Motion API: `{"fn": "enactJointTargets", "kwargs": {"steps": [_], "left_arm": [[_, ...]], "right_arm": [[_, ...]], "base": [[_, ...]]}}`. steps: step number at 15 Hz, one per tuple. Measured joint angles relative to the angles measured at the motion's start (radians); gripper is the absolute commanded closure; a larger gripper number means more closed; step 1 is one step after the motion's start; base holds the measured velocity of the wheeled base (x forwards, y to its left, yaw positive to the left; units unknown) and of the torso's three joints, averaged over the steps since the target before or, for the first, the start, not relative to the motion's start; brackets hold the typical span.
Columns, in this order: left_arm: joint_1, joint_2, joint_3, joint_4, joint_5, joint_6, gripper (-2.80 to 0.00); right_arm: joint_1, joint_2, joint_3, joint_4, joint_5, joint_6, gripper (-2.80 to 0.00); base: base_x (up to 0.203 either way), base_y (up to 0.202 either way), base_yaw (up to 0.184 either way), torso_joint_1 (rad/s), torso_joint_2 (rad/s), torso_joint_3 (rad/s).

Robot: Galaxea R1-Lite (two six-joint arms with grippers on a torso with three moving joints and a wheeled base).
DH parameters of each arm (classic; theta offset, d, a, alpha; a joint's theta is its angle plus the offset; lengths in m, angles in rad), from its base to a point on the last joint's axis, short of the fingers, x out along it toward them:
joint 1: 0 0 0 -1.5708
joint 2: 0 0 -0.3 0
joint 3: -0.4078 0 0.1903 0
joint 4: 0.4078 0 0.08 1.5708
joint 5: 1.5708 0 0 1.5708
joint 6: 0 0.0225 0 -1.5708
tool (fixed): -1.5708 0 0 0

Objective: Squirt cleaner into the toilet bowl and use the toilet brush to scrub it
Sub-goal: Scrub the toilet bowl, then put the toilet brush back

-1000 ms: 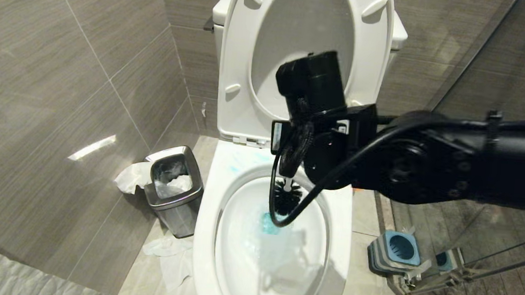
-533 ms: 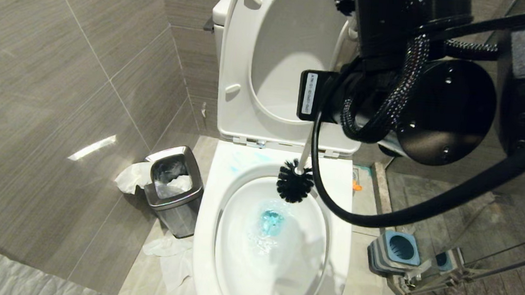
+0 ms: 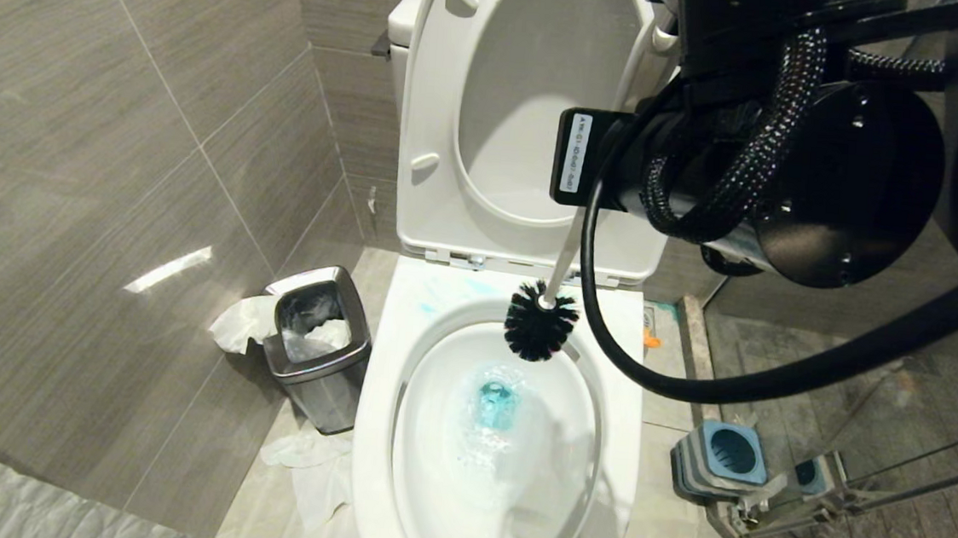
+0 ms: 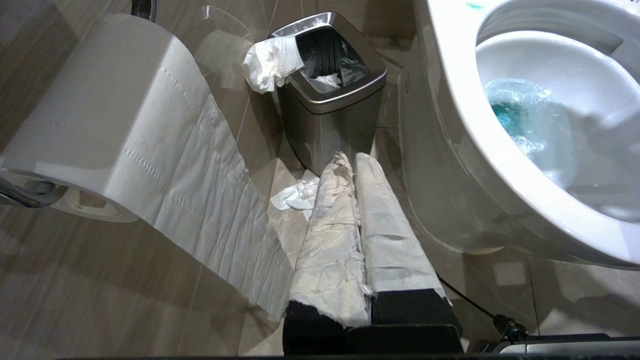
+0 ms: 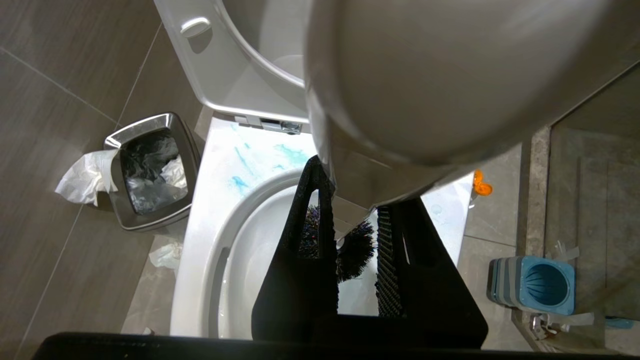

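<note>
Toilet brush [image 3: 540, 325] hangs with its black bristle head just above the back rim of the toilet bowl [image 3: 375, 398], clear of the water. Its slim white handle runs up from the head toward the raised seat and disappears behind the black bulk of the right arm. In the right wrist view the right gripper [image 5: 350, 250] has its two dark fingers set narrowly apart, clamped on the pale handle, whose broad end fills the frame close to the lens; the bristles show between the finger bases, over the bowl.

Turquoise cleaner [image 3: 496, 403] pools in the water at the bottom of the bowl, and thin blue streaks mark the flat porcelain behind the bowl's opening, below the seat hinges.

Beside the bowl, on the robot's left, stands a steel waste bin [image 3: 317, 343] with tissue hanging over its edge and more paper on the floor tiles. On the bowl's other side sits the grey brush holder [image 3: 722, 459] with its blue top, against a glass partition.

The left gripper [image 4: 356, 165], seen only in its own wrist view, is closed, its paper-wrapped fingers pressed together, low beside the bowl's outer wall and pointing at the bin.
</note>
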Motion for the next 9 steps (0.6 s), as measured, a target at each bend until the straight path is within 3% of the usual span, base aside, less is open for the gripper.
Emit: {"fn": "enactJointTargets", "kwargs": {"steps": [5,9], "left_arm": [[0.000,0.000,0.000,0.000,0.000,0.000,0.00],[0.000,0.000,0.000,0.000,0.000,0.000,0.00]], "right_arm": [[0.002,-0.002,-0.001,0.022,-0.004,0.000,0.00],[0.001,-0.004,-0.054,0.123,-0.065,0.007,0.00]], "base": [[0.000,0.000,0.000,0.000,0.00,0.000],[0.000,0.000,0.000,0.000,0.00,0.000]]}}
